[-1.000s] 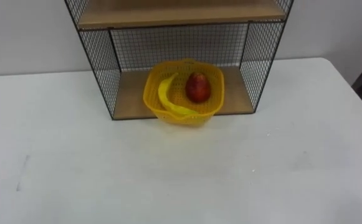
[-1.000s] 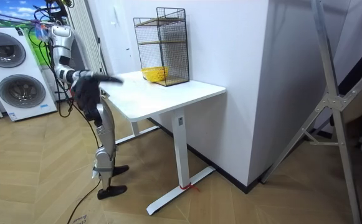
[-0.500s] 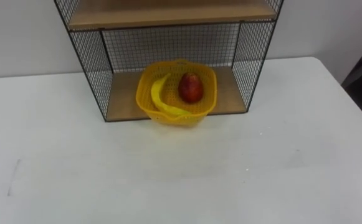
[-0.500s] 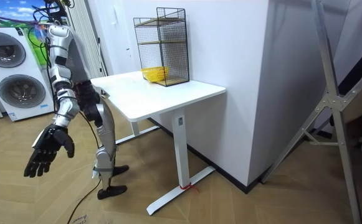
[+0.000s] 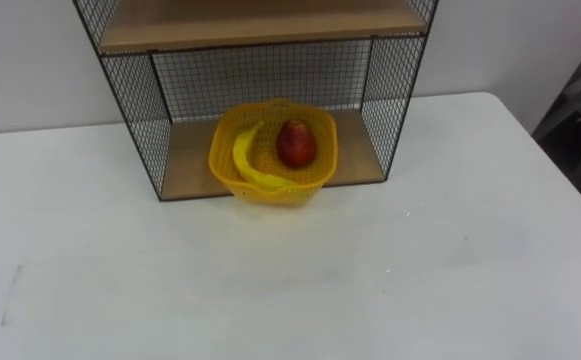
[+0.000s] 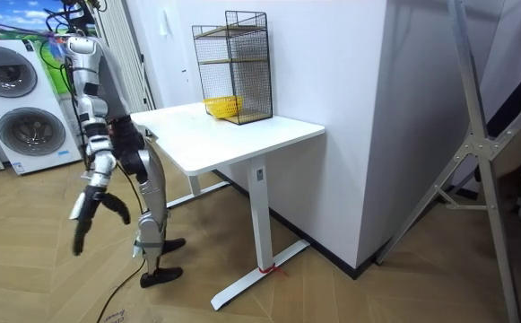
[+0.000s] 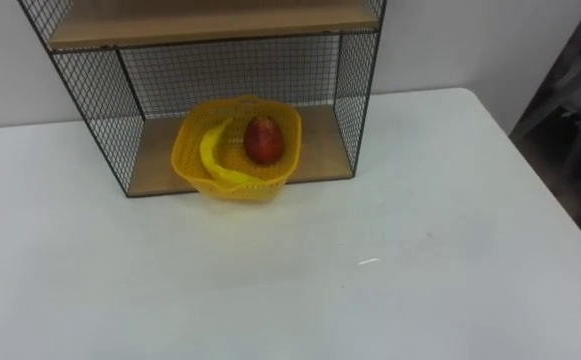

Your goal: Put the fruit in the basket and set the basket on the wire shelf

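Observation:
A yellow basket (image 5: 273,178) stands on the lower wooden board of the black wire shelf (image 5: 130,100), its front rim jutting a little past the board's edge. Inside it lie a banana (image 5: 245,160) on the left and a red fruit (image 5: 295,143) on the right. In the room view the robot stands at the table's left end, away from the shelf (image 6: 233,67) and basket (image 6: 224,107). Its right hand (image 6: 94,199) hangs low beside its leg, below table height, fingers loose and holding nothing.
The shelf stands at the back of a white table (image 5: 270,290) against the wall, with an upper wooden board above the basket. Two washing machines (image 6: 13,99) stand behind the robot. A metal stand (image 6: 475,152) is at the room view's right.
The robot's right arm has swung down from over the table to hang at its side. The eye view has shifted, so shelf and basket sit further left; the basket itself has not moved.

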